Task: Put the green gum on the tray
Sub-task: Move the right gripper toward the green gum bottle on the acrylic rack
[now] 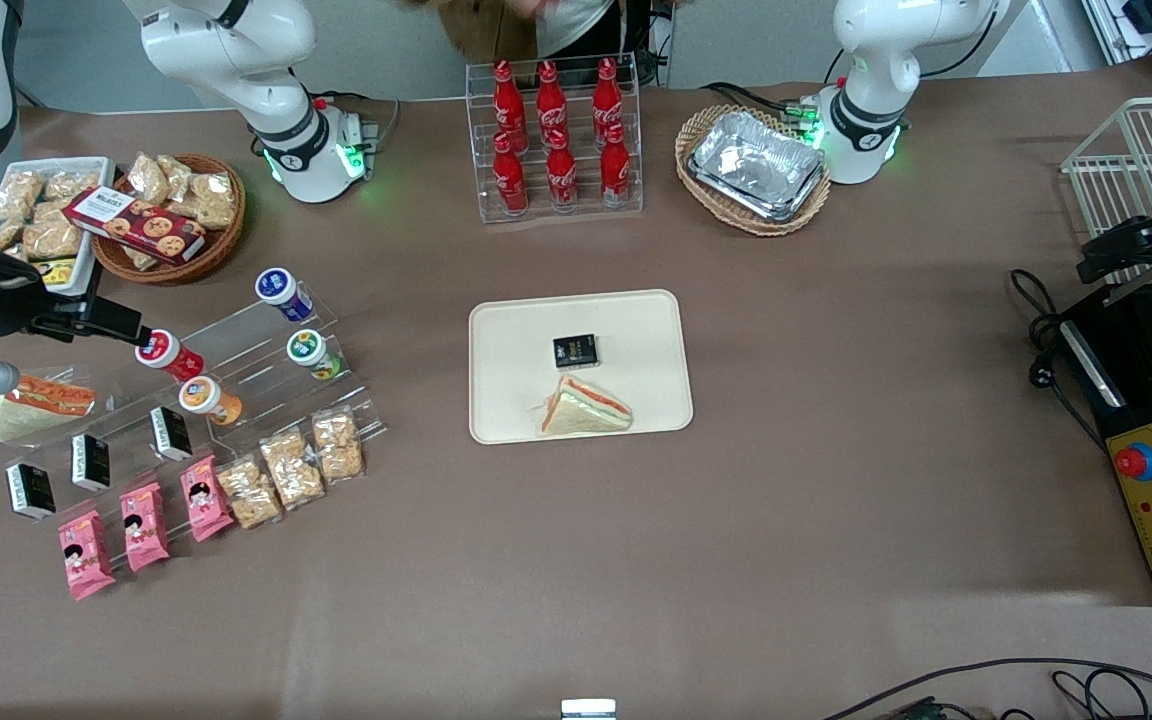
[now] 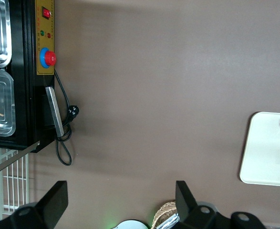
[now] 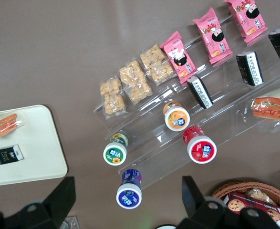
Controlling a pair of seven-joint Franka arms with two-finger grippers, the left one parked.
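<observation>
The green gum (image 1: 309, 350) (image 3: 115, 153) lies on a step of the clear acrylic rack (image 1: 236, 400), its white-and-green lid facing up. My gripper (image 1: 121, 325) (image 3: 129, 191) hangs open and empty well above the rack, over the blue-lidded bottle (image 3: 129, 195) and beside the red-lidded bottle (image 1: 161, 350). The green gum is one step nearer the front camera than the blue-lidded bottle. The cream tray (image 1: 636, 330) (image 3: 35, 143) sits mid-table, apart from the rack, and holds a wrapped sandwich (image 1: 584, 408) and a small black box (image 1: 575, 351).
The rack also carries an orange-lidded bottle (image 1: 204, 396), cracker bags, black packs and pink packets (image 1: 144, 525). A snack basket (image 1: 171, 215), a cola bottle stand (image 1: 556, 140) and a basket of foil trays (image 1: 756, 165) line the table farther from the front camera.
</observation>
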